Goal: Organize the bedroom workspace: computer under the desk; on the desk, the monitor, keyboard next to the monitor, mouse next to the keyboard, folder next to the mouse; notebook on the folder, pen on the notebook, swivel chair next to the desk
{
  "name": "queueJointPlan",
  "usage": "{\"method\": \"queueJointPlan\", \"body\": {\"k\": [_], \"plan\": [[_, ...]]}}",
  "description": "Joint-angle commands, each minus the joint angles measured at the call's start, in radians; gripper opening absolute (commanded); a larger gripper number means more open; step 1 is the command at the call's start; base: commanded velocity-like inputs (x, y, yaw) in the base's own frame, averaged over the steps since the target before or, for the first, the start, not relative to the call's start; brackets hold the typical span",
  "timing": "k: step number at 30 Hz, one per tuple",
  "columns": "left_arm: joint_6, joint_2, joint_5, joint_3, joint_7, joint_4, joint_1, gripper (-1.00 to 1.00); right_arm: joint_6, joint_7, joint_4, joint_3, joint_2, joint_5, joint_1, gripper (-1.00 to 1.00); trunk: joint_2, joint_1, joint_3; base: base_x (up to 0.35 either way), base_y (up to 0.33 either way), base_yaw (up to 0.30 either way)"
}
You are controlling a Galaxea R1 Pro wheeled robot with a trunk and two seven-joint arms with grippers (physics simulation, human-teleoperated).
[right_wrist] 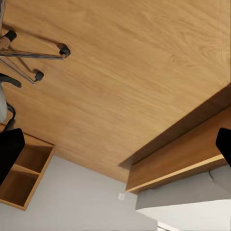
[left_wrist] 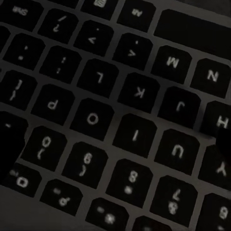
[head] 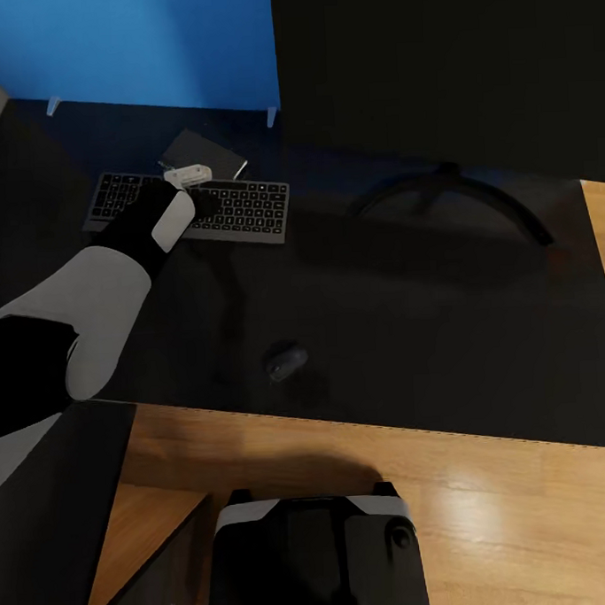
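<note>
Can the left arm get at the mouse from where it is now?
Probably yes. The left claw is over the keyboard, and the mouse lies nearer the desk's front edge, with bare desk top between them and nothing in the way.

Wood floor (right_wrist: pixel 125 72), open wooden shelf unit (right_wrist: pixel 21 175), white wall (right_wrist: pixel 82 207)

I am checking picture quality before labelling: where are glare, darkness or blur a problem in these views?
Head view: a bright glare patch lies on the wood floor, and the mouse nearly vanishes into the dark desk. Left wrist view: the keyboard is dim, its key legends soft and blurred. Right wrist view: evenly lit and clear.
</note>
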Motion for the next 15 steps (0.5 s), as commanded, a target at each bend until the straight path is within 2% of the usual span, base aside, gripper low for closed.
{"method": "queueJointPlan", "body": {"k": [1,5,9,12,15], "plan": [[0.003,0.001,0.021,-0.007,0.008,0.015,0.000,1.00,-0.002,0.001,-0.001,0.006,-0.001,-0.011,0.000,1.00,-0.001,0.000,-0.001,-0.291,0.000,0.000],[0.003,0.001,0.021,-0.001,0.009,0.008,0.000,1.00,-0.002,0.001,-0.001,0.006,-0.001,-0.011,0.000,1.00,-0.001,0.000,-0.001,-0.240,0.000,0.000],[0.016,0.002,0.017,0.029,0.010,-0.042,0.003,1.00,-0.001,0.001,-0.001,0.005,-0.001,-0.011,0.000,1.00,-0.001,0.000,-0.001,-0.064,0.000,0.000],[0.022,0.002,0.016,0.035,0.010,-0.052,0.005,1.00,-0.001,0.001,-0.001,0.005,-0.001,-0.011,0.000,1.00,-0.001,0.000,-0.001,-0.075,0.000,0.000],[0.028,0.004,0.015,0.038,0.010,-0.056,0.006,1.00,-0.001,0.001,-0.001,0.005,-0.002,-0.011,0.000,1.00,-0.001,0.000,-0.001,-0.216,0.000,0.000]]}}
